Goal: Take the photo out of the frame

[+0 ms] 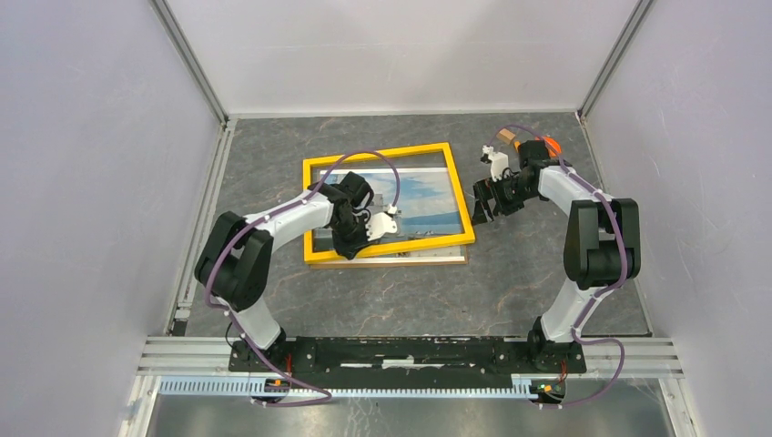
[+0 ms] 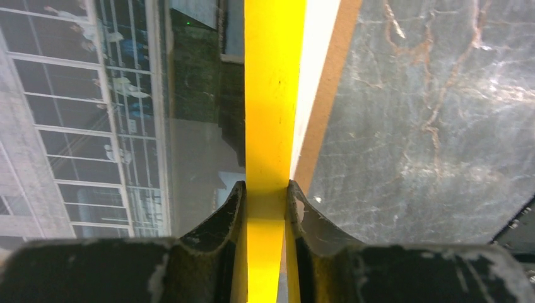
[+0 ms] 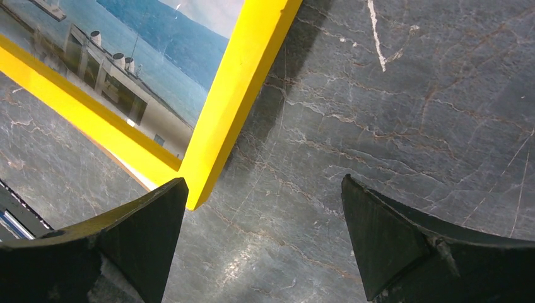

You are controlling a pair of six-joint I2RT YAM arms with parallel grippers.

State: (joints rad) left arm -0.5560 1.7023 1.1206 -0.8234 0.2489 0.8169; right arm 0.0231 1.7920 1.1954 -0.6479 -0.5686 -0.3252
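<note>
Left hand clamped across the near yellow rail of the frame, bottom centre of the wrist view. It is a narrow pinch on a long rail.

The frame lies face up mid-bench with the photo beneath it. A pale backing edge shows under the near rail.

Right hand gapes wide just off the frame's lower right corner, touching nothing.

Risks:
- Lifting by one rail could let the frame swing or slip from the pinch.
- The photo may drag along and crease.
- The unbraced corner could strike the right hand.
</note>
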